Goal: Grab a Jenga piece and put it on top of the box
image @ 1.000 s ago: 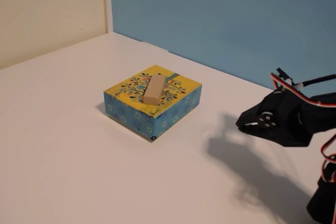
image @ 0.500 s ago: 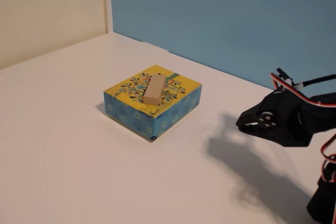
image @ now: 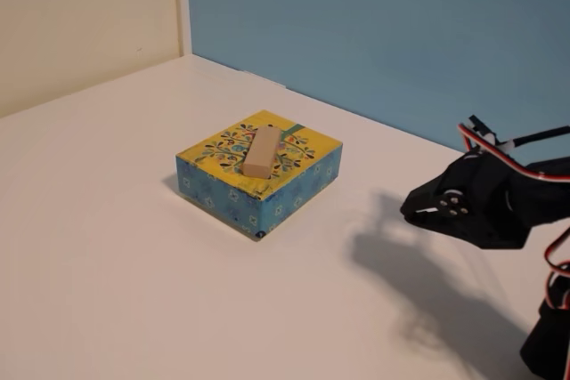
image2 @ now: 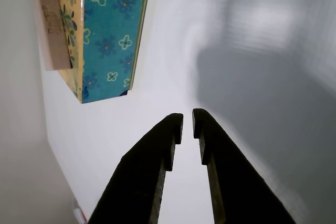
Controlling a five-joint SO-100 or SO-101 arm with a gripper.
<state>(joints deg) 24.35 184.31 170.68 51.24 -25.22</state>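
A: Where did the Jenga piece (image: 261,150) lie?

B: Flat on the yellow floral top of the box (image: 294,186), roughly centred, its long axis running from the near corner side toward the back. In the wrist view the block (image2: 51,22) appeared at the upper left edge, resting against the patterned lid, with the box's blue flowered side (image2: 110,35) facing the camera.

A: And the gripper (image: 406,211)?

B: It hovered above the white table (image: 107,246), well apart from the box, which sat ahead of its fingertips and off to one side. In the fixed view it stood at the right of the picture, pointing left toward the box.

A: How were the fingers set?

B: In the wrist view the gripper (image2: 187,121) showed two dark fingers (image2: 157,156) nearly together, only a narrow slit between the tips, with nothing held between them.

A: Anything else in the room?

B: A blue wall (image: 383,33) behind the table, and a cream panel (image: 85,15) at the left.
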